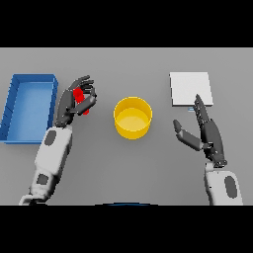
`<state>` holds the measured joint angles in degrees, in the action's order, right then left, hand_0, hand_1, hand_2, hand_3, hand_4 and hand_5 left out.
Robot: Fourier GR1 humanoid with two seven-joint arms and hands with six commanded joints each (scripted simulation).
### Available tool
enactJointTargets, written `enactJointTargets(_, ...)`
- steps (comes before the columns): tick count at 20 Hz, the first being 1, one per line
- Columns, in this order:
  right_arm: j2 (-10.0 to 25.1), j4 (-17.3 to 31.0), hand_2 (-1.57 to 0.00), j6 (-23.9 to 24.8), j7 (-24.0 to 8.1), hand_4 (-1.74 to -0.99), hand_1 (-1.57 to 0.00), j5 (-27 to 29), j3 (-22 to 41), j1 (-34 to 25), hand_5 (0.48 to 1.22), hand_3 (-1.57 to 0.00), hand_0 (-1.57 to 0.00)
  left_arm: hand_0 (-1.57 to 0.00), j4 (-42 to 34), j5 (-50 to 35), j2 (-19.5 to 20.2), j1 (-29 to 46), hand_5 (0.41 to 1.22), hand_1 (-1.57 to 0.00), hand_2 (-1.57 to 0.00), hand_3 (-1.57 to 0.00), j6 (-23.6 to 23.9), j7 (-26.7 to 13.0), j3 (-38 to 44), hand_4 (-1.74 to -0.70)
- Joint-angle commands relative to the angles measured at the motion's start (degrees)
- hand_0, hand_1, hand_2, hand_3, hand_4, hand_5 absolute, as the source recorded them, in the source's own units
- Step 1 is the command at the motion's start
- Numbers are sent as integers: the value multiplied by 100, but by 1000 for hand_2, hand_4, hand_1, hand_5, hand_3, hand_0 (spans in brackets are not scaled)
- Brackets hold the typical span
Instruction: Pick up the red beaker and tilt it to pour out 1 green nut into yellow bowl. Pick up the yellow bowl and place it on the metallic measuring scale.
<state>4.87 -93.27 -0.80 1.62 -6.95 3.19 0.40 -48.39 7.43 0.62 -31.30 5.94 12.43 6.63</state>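
At the table's centre sits the yellow bowl, upright, its mouth open to the head view — nothing can be made out inside it. Toward nine o'clock from the bowl, the left hand has its fingers and thumb curled round the red beaker, which shows only as red patches between the dark fingers; whether it stands straight or tilted cannot be told, and its contents are hidden. Beaker and bowl are apart, with bare grey table between them. Further out at nine o'clock lies a blue tray, just beside the left hand. Toward two o'clock from the bowl rests the metallic measuring scale, a pale square plate. Between three and four o'clock, the right hand is spread with straight fingers and holds nothing — its fingertips reach the scale's near edge.
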Motion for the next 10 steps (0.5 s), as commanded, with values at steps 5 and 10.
enactJointTargets(5,-22,-20,1,35,6,-1292,1,-33,13,54,651,1,1,-1248,315,-2,-25,-205,1079,-1238,-1237,-1126,173,226,120,-1566)
enactJointTargets(10,-38,-3,1,34,102,-1288,1,-74,49,98,648,1,1,-1465,278,65,-35,-157,1174,-1462,-1462,-1369,152,404,-105,-1542)
